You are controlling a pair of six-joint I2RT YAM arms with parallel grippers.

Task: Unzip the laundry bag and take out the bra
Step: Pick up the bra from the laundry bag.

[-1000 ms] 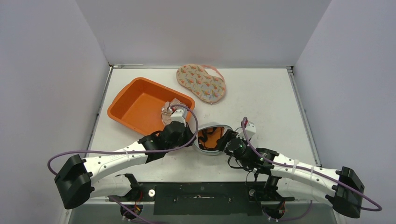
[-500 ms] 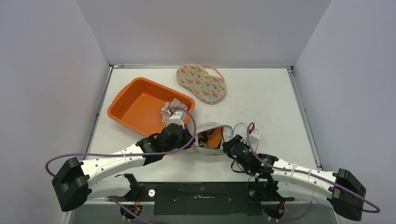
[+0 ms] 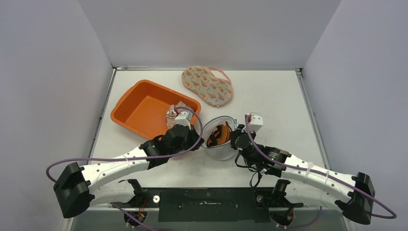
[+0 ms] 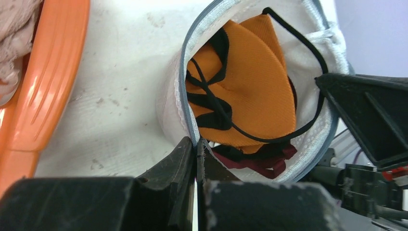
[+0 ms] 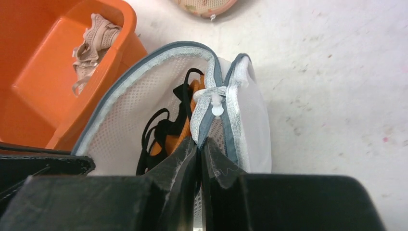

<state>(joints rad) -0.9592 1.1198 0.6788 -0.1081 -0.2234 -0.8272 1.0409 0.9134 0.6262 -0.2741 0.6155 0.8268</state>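
Observation:
The white mesh laundry bag (image 3: pixel 219 149) with a grey zipper rim sits mid-table, its mouth held wide. Inside lies an orange bra (image 4: pixel 250 82) with black straps; a dark red piece shows beneath it. My left gripper (image 4: pixel 197 144) is shut on the bag's left rim (image 4: pixel 185 108). My right gripper (image 5: pixel 199 144) is shut on the opposite rim, right below the white zipper pull (image 5: pixel 216 108). From above, the left gripper (image 3: pixel 201 142) and right gripper (image 3: pixel 232 139) flank the opening, and the bra (image 3: pixel 220 134) shows between them.
An orange bin (image 3: pixel 137 108) stands left of the bag with a beige bra (image 3: pixel 175 113) at its near corner. A patterned bra lies at the back. The bin's wall (image 4: pixel 43 91) is close to my left gripper.
My right gripper has shut on the bag's right rim and moved up and back. The bag's mouth, partly open before, now stands wide open between the two grippers.

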